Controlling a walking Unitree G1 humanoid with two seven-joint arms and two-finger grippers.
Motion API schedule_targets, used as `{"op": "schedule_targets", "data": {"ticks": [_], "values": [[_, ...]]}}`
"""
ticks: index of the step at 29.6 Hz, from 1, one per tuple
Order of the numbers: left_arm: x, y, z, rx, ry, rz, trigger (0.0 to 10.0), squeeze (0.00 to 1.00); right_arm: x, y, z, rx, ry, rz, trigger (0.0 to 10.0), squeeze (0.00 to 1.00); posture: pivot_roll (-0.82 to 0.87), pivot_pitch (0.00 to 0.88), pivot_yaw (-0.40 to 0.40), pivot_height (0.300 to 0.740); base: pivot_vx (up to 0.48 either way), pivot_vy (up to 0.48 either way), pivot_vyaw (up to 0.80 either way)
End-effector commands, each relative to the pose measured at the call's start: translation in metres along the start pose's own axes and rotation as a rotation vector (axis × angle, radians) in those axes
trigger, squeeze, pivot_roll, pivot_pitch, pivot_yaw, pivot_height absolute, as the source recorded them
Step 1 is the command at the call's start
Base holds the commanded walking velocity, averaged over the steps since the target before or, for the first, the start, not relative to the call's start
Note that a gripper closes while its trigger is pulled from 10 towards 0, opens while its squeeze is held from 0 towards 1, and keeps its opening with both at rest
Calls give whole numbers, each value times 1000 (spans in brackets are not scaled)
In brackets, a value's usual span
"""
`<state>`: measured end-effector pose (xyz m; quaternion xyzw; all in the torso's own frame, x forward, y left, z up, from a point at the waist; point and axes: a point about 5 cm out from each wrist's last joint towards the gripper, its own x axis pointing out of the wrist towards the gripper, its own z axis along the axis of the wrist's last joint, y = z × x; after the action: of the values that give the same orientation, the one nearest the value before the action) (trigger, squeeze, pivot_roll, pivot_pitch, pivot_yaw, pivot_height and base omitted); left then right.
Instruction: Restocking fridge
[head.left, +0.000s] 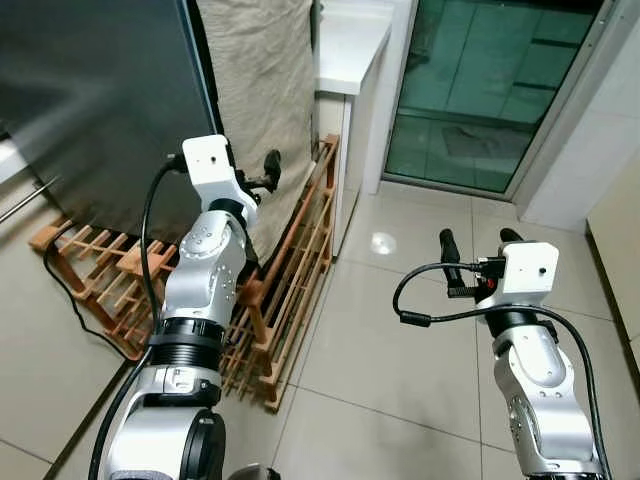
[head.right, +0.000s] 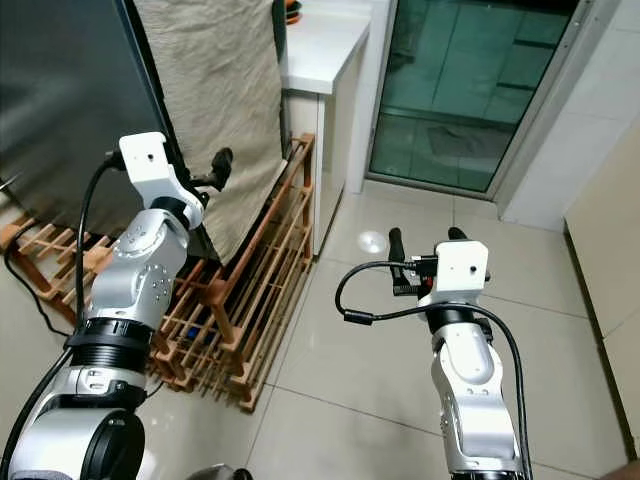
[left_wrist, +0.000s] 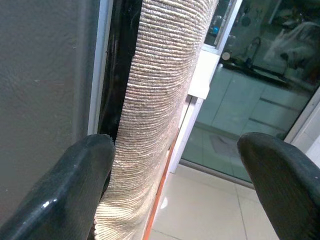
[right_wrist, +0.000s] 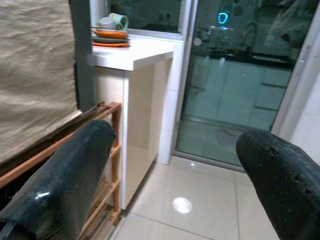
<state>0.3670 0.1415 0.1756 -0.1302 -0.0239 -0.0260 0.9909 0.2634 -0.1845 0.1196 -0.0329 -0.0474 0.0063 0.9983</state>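
Pale tiled floor (head.left: 400, 330) beside dark grey fridge (head.left: 90, 100), door shut

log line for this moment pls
left gripper: open, raised near beige cloth by fridge | right gripper: open, empty, over tile floor

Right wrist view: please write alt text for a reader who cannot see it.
The open right gripper frames a white counter bearing stacked dishes beside a glass door. A beige cloth hangs over a wooden rack on the tiled floor.
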Motion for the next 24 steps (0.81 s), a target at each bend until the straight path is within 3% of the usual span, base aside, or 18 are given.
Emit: {"op": "schedule_targets", "data": {"ticks": [1, 7, 20, 24], "values": [[-3, 7, 15, -2, -58, 22, 10000, 0, -2, -3, 3, -13, -3, -12, 10000, 0, -163, 0, 55, 740, 0, 0, 0], [-21, 16, 2, 12, -27, 26, 10000, 0, -8, -3, -2, -12, 19, -4, 10000, 0, -144, 0, 39, 740, 0, 0, 0], [-15, 8, 13, -4, -66, 12, 10000, 0, -2, 0, -3, -13, 17, 15, 10000, 0, -138, 0, 31, 740, 0, 0, 0], [-6, -6, 14, -7, -82, -24, 10000, 0, -1, 1, -3, -13, 17, 22, 10000, 0, -138, 0, 31, 740, 0, 0, 0]]}}
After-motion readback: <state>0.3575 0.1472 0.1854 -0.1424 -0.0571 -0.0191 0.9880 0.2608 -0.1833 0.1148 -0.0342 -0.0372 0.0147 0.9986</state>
